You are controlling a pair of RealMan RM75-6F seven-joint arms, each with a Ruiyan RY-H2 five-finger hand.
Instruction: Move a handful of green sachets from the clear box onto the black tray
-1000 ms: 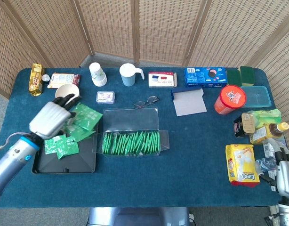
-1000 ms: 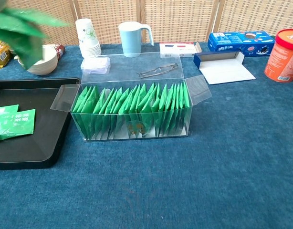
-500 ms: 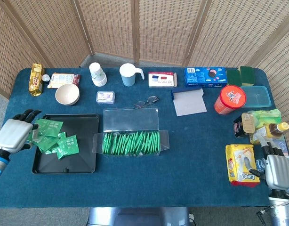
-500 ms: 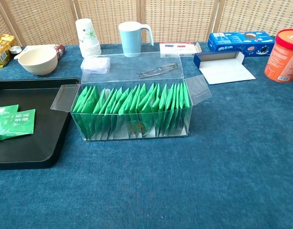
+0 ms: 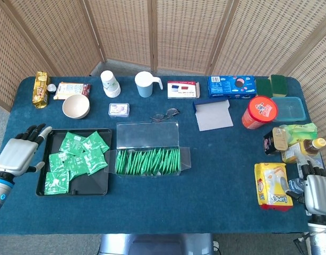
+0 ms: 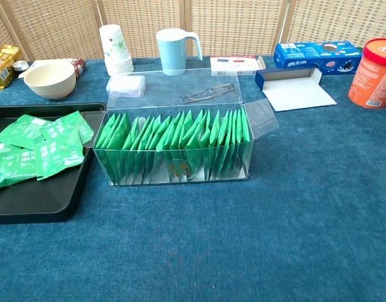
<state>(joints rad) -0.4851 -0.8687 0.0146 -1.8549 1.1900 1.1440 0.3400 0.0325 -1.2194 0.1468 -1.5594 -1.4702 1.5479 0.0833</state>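
Green sachets (image 5: pixel 75 158) lie spread on black tray (image 5: pixel 98 186); left hand (image 5: pixel 18 153) beside it, fingers apart, empty. Best drawn clear without brushing them.

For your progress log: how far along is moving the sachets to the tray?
Done: a handful of green sachets lies on the black tray. In hand: nothing; the left hand is empty beside the tray. Left: apparently nothing; the clear box keeps the remaining row.

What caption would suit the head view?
Green sachets lie scattered on the black tray beside the clear box; left hand open alongside.
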